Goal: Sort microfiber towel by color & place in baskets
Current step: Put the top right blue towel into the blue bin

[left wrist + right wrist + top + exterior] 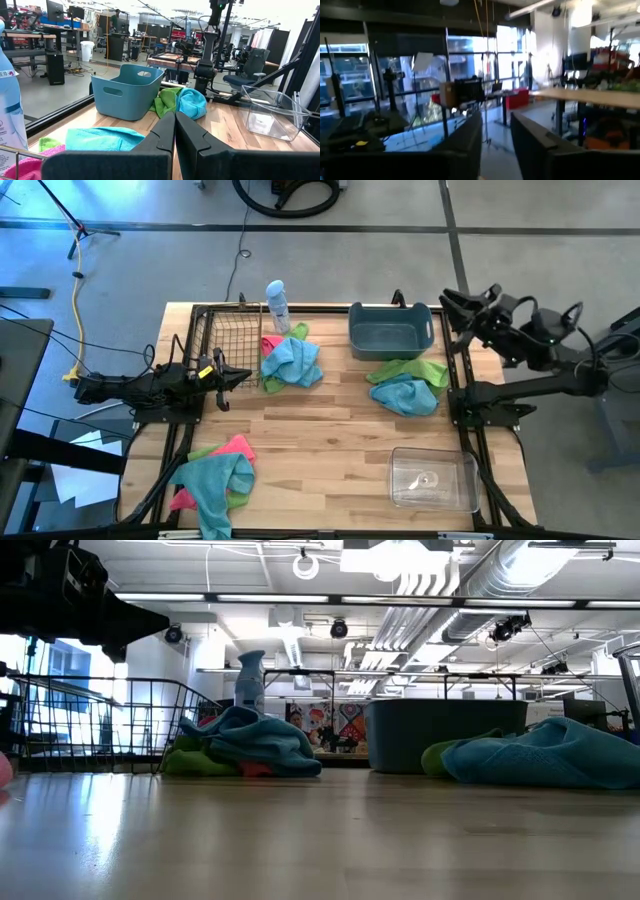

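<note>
Three heaps of microfiber towels lie on the wooden table. A teal one with pink and green rests against the black wire basket. A green and teal heap lies in front of the grey-blue tub. A pink, teal and green heap sits at the near left corner. The clear box stands near right. My left gripper is shut and level at the table's left, beside the wire basket. My right gripper is raised over the far right edge, open and holding nothing.
A white-and-blue spray bottle stands at the far edge between the wire basket and the tub. A black frame runs along the table's edges. Bare wood lies in the middle.
</note>
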